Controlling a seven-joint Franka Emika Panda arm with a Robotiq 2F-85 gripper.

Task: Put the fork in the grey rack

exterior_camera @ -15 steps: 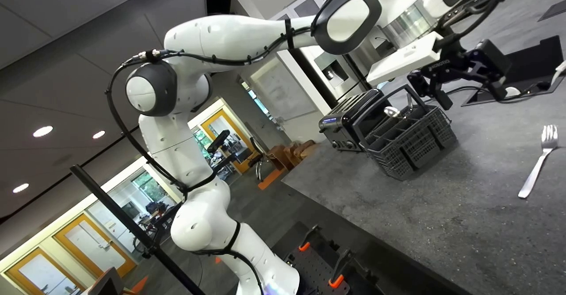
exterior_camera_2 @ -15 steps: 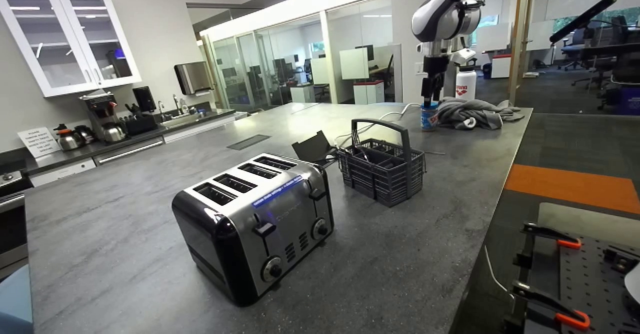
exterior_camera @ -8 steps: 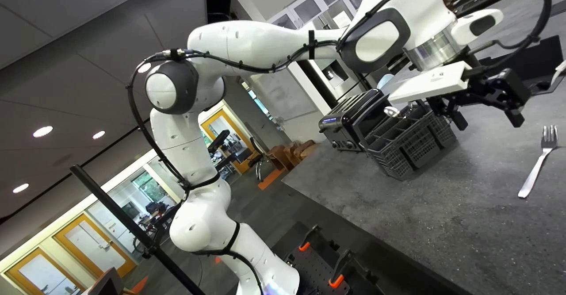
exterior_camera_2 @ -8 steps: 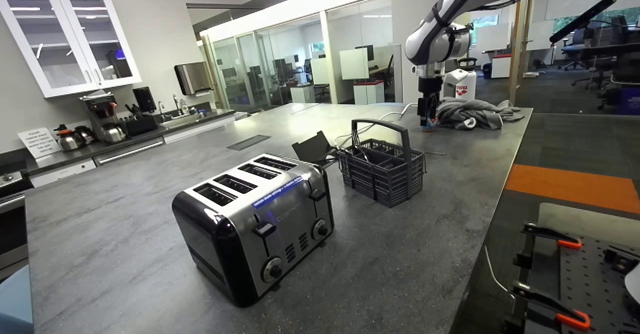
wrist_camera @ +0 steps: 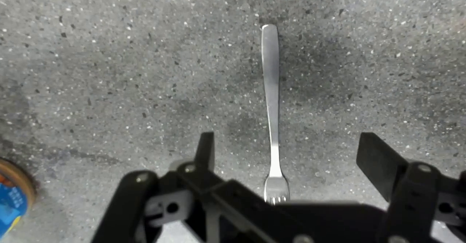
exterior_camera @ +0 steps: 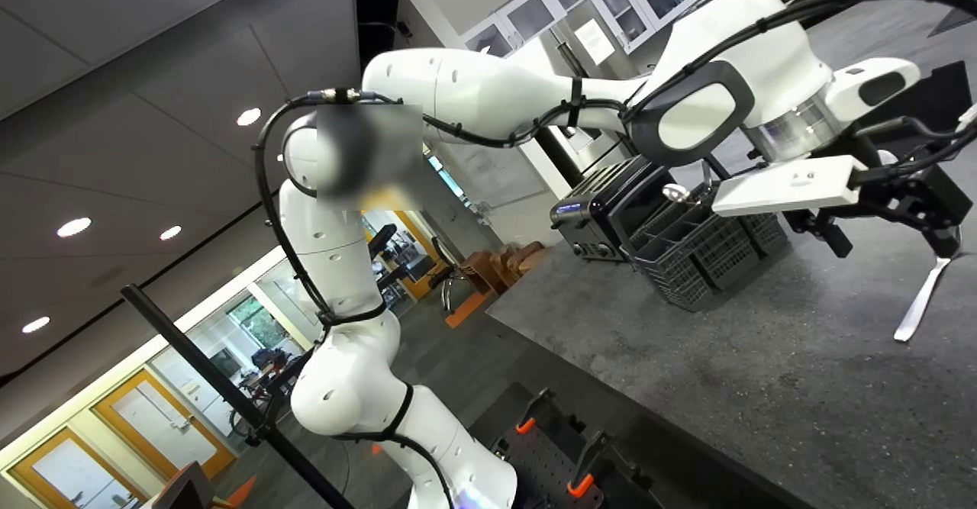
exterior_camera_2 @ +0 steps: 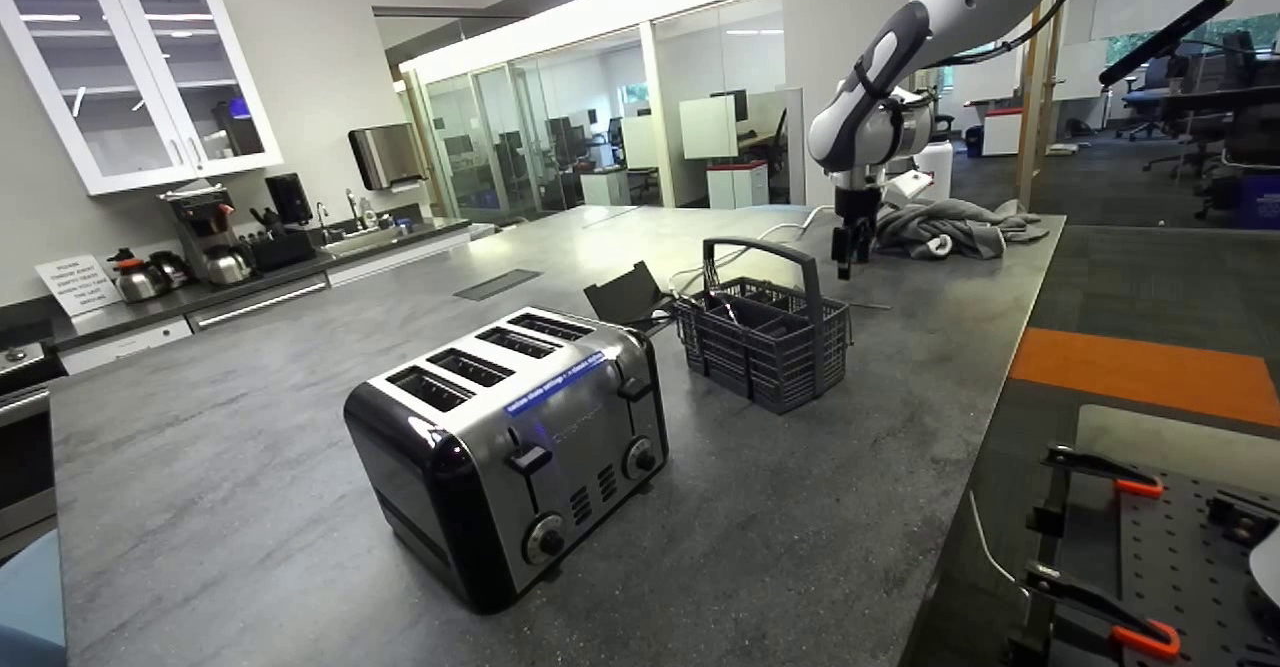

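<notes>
The hand [wrist_camera: 286,150] is spread above the fork [wrist_camera: 273,113], which lies flat on the surface [exterior_camera: 763,402], handle toward the robot-side edge. The fork's long axis crosses the closing line, so straight lowering should suit.

A slim silvery metal fork [wrist_camera: 273,113] with a long handle and short tines lies flat on the speckled grey worktop [wrist_camera: 145,71]. Apart from it, the boxy dark grey lattice-sided rack [exterior_camera_2: 750,357] stands upright, arched handle raised.
</notes>
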